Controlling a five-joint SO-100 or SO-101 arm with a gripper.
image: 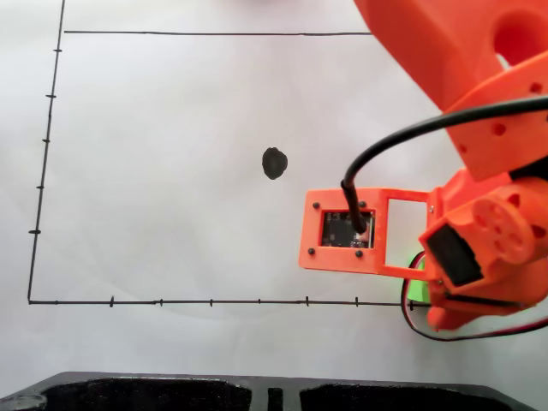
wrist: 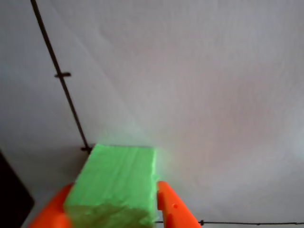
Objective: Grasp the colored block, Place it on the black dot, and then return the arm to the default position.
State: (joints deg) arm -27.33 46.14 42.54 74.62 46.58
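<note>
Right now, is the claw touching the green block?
Touching. In the wrist view the orange claw has a finger pressed against each side of the colored block, with no gap showing on either side.

Orange arm [image: 479, 103] reaches in from the upper right of the fixed view, bending down toward the lower right, its framed camera module [image: 347, 229] facing down. In the wrist view, gripper [wrist: 114, 209] fingers clamp the colored block [wrist: 116, 183].
</note>
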